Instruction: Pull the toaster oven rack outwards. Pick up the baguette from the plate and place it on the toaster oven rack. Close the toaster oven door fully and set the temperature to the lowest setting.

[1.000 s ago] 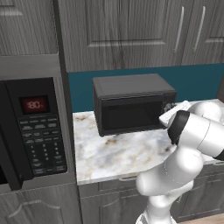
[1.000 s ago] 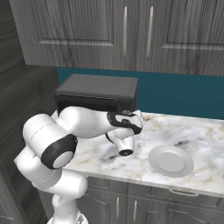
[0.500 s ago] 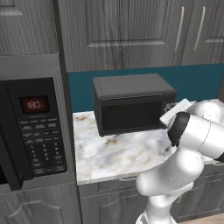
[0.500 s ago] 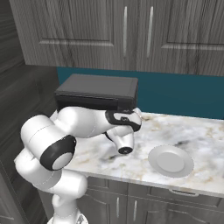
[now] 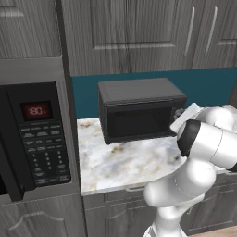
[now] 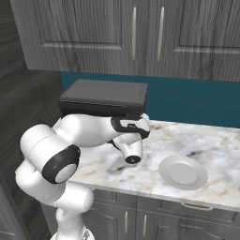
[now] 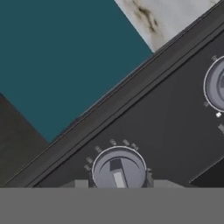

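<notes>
The toaster oven [image 5: 139, 111] stands at the back of the counter with its door [image 5: 139, 124] shut against the front. My gripper [image 7: 119, 184] is at the oven's right panel, its tips close on either side of a round knob [image 7: 118, 168], shut on it. A second knob [image 7: 216, 85] sits further along the panel. From the left base view the hand [image 5: 184, 116] reaches in at the oven's right end. The white plate [image 6: 183, 172] lies bare on the counter to the right. The baguette and the toaster oven rack are hidden.
A large black microwave [image 5: 32, 134] with a red display fills the left side. The marble counter [image 5: 125, 162] runs in front of the oven, below grey wall cabinets [image 6: 140, 37] and a teal backsplash [image 6: 197, 101]. My arm's elbow [image 5: 208, 141] hangs over the counter's front edge.
</notes>
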